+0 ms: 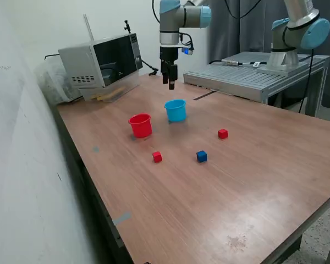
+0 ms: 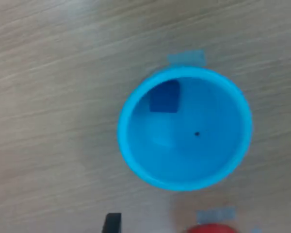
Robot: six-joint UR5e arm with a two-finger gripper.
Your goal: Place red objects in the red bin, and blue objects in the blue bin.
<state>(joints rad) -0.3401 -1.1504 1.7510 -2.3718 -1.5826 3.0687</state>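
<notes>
— What do we have on the wooden table (image 1: 253, 181)?

— We see the arm's gripper (image 1: 169, 82) hanging above the blue cup (image 1: 175, 110), clear of its rim and touching nothing. Its fingers point straight down and are spread wide open, with a clear gap between them, and we see nothing held.

— And inside the cup?

— From the wrist view, we look straight down into the blue cup (image 2: 184, 128): one dark-blue cube (image 2: 165, 97) rests on the bottom, against the inner wall.

— Where are the rest of the pieces?

— The red cup (image 1: 140, 125) stands just beside the blue one, toward the exterior view's left, upright, the two apart. We can make out nothing inside it from this angle. Nearer the camera, three cubes lie loose on the table: a red cube (image 1: 157, 157) in front of the red cup, another blue cube (image 1: 202, 157) to its right in the exterior view, and a second red cube (image 1: 223, 133) farther right again — all well apart from each other and from both cups.

— Anything else?

— A microwave (image 1: 102, 65) sits at the table's far corner.
</notes>
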